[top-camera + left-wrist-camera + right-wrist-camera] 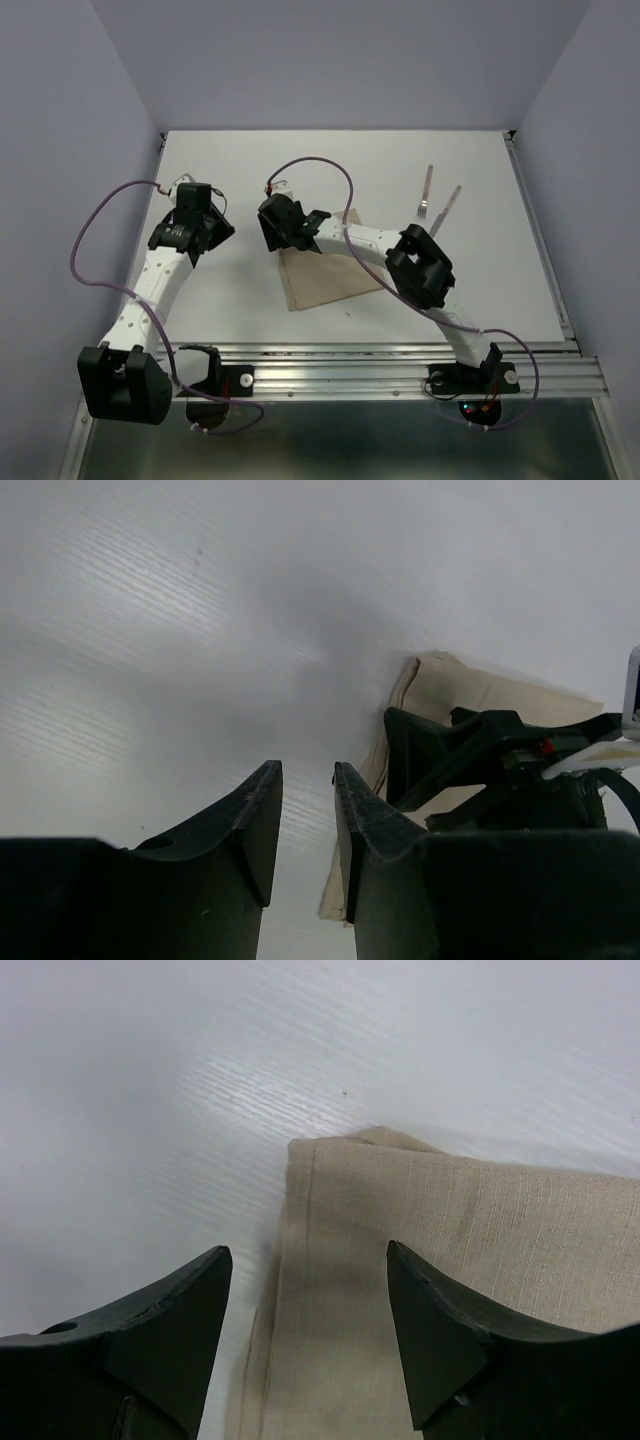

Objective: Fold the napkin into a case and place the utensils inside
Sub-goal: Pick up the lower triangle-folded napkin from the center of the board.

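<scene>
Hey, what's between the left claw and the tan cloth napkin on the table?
Only bare white tabletop lies between the left claw and the tan folded cloth napkin. This shows plainly in the top view.

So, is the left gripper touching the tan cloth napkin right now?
Apart. The top view shows the left gripper off to the side, with a strip of bare white table between it and the tan cloth napkin.
</scene>
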Controlling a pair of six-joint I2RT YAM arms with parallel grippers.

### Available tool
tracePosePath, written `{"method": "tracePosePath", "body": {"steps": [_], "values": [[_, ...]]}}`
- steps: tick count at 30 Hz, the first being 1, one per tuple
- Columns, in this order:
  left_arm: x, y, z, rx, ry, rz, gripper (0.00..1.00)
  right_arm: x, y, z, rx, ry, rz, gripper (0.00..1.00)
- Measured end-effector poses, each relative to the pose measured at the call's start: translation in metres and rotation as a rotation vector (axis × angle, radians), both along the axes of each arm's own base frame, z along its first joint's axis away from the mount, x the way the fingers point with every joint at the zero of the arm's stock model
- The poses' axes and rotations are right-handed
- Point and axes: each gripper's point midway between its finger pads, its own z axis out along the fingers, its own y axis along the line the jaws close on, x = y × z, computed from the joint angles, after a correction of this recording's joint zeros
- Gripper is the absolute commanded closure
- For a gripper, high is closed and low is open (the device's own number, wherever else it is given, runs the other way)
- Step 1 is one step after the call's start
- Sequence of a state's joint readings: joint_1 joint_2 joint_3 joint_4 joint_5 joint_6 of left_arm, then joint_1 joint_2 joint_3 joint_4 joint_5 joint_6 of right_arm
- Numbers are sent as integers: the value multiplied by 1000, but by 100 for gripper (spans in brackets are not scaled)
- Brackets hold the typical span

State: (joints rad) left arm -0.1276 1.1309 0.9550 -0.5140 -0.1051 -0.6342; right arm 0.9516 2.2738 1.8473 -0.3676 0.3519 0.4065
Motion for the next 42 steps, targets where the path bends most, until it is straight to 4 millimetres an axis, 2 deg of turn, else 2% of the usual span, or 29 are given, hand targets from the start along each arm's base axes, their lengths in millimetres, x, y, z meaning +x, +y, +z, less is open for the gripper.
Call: {"method": "tracePosePath", "body": {"steps": [7, 10, 13, 15, 16, 20, 22, 23, 24, 25, 26, 29, 30, 31, 33, 38, 42], "values": [[-6, -3, -12, -10, 32, -12, 62, 18, -5, -29, -103, -44, -43, 27], [-7, -3, -13, -13, 34, -15, 62, 22, -6, -30, -112, -60, -51, 27], [-7, -4, -14, -16, 33, -17, 62, 24, -6, -30, -118, -69, -53, 40], [-8, -4, -17, -16, 38, -17, 63, 25, -4, -30, -112, -72, -53, 59], [-9, -4, -20, -17, 46, -19, 63, 25, -2, -31, -107, -73, -55, 75], [-12, -4, -24, -19, 58, -21, 62, 25, 2, -33, -88, -84, -55, 99], [-12, -6, -25, -24, 54, -24, 59, 24, 4, -32, -72, -85, -48, 99], [-12, -7, -26, -29, 53, -28, 51, 23, 5, -33, -62, -82, -40, 99], [-13, -7, -27, -29, 56, -29, 51, 21, 7, -32, -47, -80, -30, 99], [-14, -7, -30, -33, 60, -32, 46, 19, 7, -32, -34, -72, -16, 99], [-16, -8, -32, -37, 65, -32, 34, 15, 6, -33, -18, -60, -1, 99], [-18, -13, -37, -61, 71, -51, 18, -5, 3, -32, 39, 3, 75, 99], [-17, -17, -39, -75, 67, -65, 16, -12, 2, -32, 53, 23, 97, 99], [-17, -21, -40, -91, 67, -81, 9, -20, 1, -31, 73, 50, 121, 99], [-17, -29, -45, -128, 66, -110, 2, -30, 0, -32, 103, 93, 158, 99], [-17, -49, -62, -217, 88, -174, 1, -58, -2, -32, 182, 187, 239, 99], [-17, -62, -74, -295, 95, -201, 1, -69, 0, -30, 221, 229, 279, 99]]}}
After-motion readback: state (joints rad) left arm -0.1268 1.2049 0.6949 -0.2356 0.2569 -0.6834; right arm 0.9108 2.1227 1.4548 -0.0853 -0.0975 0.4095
